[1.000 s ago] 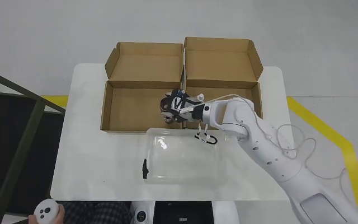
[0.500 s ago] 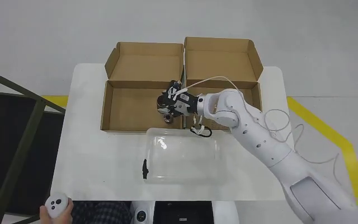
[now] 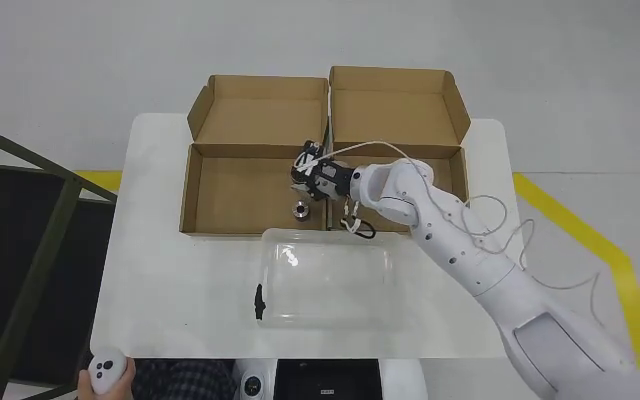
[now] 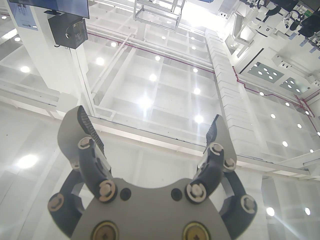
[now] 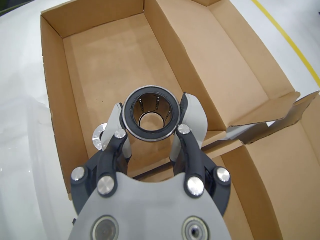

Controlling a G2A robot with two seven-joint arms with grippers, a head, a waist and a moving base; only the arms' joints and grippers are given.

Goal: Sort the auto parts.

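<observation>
My right gripper [image 5: 152, 106] is shut on a cylindrical bearing [image 5: 128, 116] with a black end ring and a steel bore. It holds the bearing above the right part of the left cardboard box [image 5: 107, 63]. In the top view the right gripper [image 3: 306, 176] hangs over that same box [image 3: 235, 195]. A silver flanged part [image 3: 298, 210] lies on the box floor just below the gripper, and its disc [image 5: 97, 136] peeks out beside one finger. My left gripper [image 4: 148, 123] points up at the ceiling, open and with nothing between its jaws.
A second open cardboard box [image 3: 400, 150] stands right of the first. A clear plastic bin [image 3: 325, 285] sits on the white table [image 3: 150, 250] in front of the boxes, with a small black part [image 3: 259, 300] at its left side.
The right gripper has carried the bearing a little farther back over the left box, uncovering the silver flanged part on the box floor.
</observation>
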